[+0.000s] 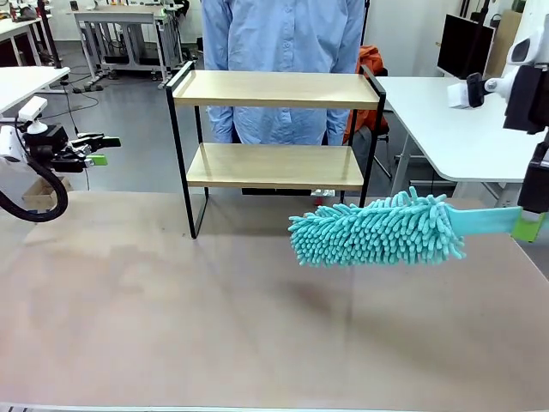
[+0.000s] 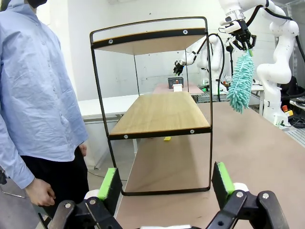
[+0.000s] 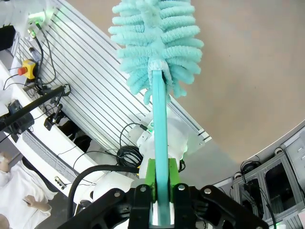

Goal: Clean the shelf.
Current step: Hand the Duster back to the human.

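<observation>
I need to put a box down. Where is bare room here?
Both boards of the shelf are bare, as is the brown table in front of it. The tighter spot is front right, where the duster hangs from the right pincer.

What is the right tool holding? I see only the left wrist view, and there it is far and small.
Observer: The right tool is shut on the flat handle of a turquoise duster; the right wrist view shows the handle between the green pads.
Operator: Is the duster touching the shelf?
Observer: No. In the front view it hangs above the table, in front of the shelf and toward its right side, with a gap between them.
Operator: And where is the left tool compared with the shelf?
Observer: The left tool is open, far off at the table's left edge, about level with the lower board.
</observation>
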{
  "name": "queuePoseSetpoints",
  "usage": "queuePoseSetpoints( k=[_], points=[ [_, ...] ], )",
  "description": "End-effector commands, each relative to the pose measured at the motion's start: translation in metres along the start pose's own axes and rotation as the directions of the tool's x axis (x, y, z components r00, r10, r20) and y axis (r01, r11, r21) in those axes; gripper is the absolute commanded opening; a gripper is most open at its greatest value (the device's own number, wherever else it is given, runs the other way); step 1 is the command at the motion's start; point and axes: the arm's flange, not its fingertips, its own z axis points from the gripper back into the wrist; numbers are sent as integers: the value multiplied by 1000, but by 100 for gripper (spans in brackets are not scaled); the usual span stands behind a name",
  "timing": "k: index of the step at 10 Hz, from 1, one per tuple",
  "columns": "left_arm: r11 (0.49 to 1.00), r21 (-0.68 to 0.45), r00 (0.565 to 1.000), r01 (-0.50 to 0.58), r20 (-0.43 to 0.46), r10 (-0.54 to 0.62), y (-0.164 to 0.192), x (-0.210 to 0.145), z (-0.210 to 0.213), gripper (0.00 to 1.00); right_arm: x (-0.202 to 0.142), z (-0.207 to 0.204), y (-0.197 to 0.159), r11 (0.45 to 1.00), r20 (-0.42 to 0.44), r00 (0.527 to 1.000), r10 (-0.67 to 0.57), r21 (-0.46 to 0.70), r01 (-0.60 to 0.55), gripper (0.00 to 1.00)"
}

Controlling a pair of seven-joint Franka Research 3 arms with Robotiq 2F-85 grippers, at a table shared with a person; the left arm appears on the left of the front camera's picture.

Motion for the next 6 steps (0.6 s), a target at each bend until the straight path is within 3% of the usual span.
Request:
queuePoseSetpoints(
  k=[1,2,3,6],
  points=[
    [1000,0,1000,0,0,0,0,0,0,100,0,0,0,1000,0,1000,0,0,0,13],
    [1000,-14,990,-6,143,8,-33,17,17,100,4,2,-26,998,-28,997,65,-8,-66,13],
    [999,36,999,-22,50,20,-62,32,9,100,10,6,-57,984,28,984,174,43,-176,13],
    [996,76,993,-43,-102,50,-126,81,-34,100,27,-3,-116,878,197,878,437,117,-464,13]
  ],
)
